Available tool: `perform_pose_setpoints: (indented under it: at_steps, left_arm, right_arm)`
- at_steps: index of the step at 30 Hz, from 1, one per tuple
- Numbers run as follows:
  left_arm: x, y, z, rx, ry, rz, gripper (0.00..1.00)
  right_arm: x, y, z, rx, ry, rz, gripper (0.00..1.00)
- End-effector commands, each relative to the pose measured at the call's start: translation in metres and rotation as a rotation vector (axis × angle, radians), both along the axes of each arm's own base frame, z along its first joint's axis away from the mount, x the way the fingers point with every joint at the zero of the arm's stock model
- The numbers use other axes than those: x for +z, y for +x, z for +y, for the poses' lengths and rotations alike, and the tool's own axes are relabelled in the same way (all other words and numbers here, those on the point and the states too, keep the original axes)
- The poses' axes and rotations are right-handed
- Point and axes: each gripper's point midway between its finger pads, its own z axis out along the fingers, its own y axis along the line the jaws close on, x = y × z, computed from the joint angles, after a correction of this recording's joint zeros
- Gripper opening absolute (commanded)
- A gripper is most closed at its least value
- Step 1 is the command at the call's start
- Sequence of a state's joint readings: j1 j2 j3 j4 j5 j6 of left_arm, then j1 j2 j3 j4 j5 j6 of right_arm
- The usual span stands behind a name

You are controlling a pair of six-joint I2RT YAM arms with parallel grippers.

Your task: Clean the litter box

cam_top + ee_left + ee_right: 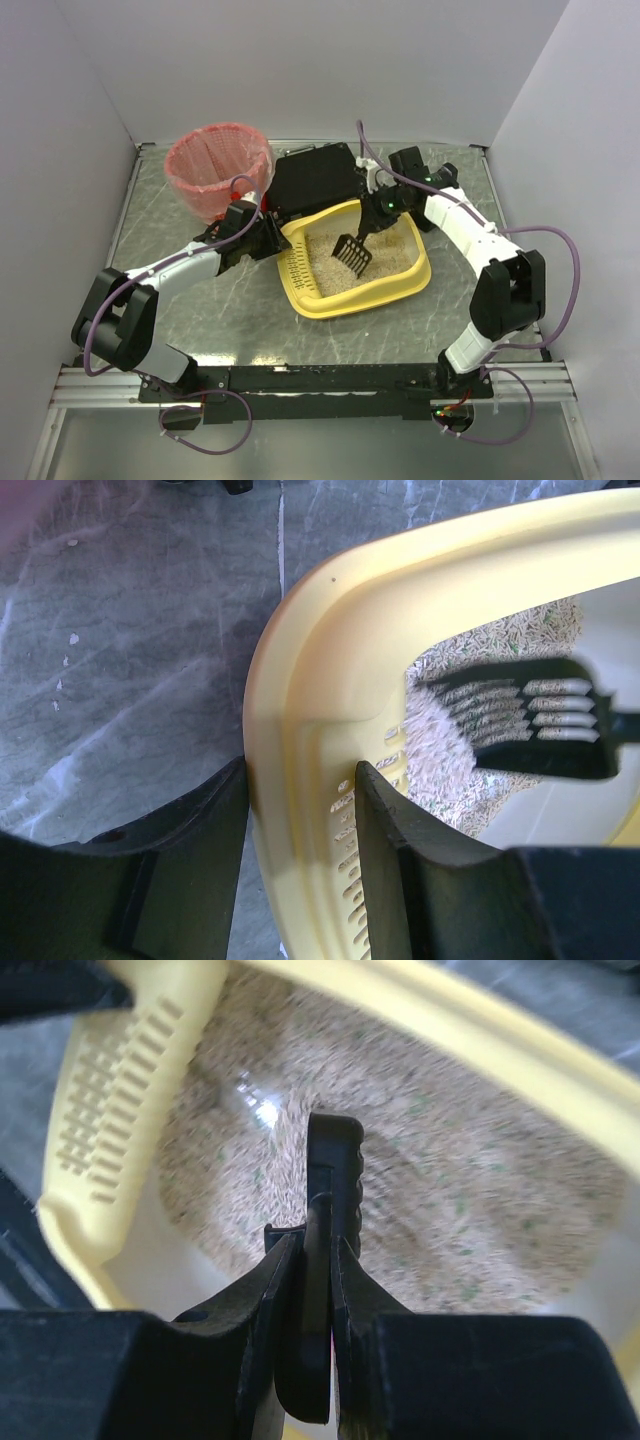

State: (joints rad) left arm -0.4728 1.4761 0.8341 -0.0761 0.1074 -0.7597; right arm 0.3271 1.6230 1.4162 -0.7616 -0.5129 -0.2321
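**Progress.** The litter box [400, 285] sits mid-table [200, 320], slotted end toward the left arm. The left tool [268, 240] straddles that end: one finger lies outside the rim and one inside against the slots, closed on the wall as far as the left wrist view shows, steadying the box. The right tool [378, 208] is clamped fully on the handle of a black slotted scoop [352, 255], whose head is held above the litter near the slotted end. Pale litter clings to the tines. No clumps can be made out, and the inside of the pink-lined bin [218, 165] is not legible. Judged: sifting is under way, and carrying waste to the bin is still to come.

**Edges and room.** The far rim of the box runs close to a black case [315, 175]; contact cannot be told. The bin stands just beyond the left tool, so a scoop bound for it must clear the raised rim and pass over or round that arm. Bare table lies near-side of the box
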Motion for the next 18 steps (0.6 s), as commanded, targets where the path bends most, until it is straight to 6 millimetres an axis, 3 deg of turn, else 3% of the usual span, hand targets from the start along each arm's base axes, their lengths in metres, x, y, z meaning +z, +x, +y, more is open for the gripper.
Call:
perform_pose_setpoints:
  at_steps: [1, 6, 10, 14, 18]
  left_arm:
    - [-0.053, -0.036, 0.026, -0.023, 0.177, 0.159, 0.48]
    - [-0.052, -0.037, 0.027, -0.016, 0.178, 0.160, 0.48]
    - [-0.053, -0.038, 0.026, -0.013, 0.176, 0.166, 0.48]
    - [-0.059, -0.050, 0.017, -0.045, 0.157, 0.198, 0.48]
    - [-0.062, -0.055, 0.015, -0.046, 0.174, 0.214, 0.48]
  right_arm:
    - [0.000, -0.047, 0.015, 0.129, 0.100, 0.133, 0.00]
    - [-0.010, -0.072, 0.034, 0.171, 0.181, 0.261, 0.00]
    - [-0.012, -0.070, 0.050, 0.137, 0.261, 0.354, 0.00]
    - [-0.029, -0.068, 0.067, 0.130, 0.287, 0.411, 0.00]
    - [-0.027, -0.071, 0.082, 0.162, 0.355, 0.450, 0.00]
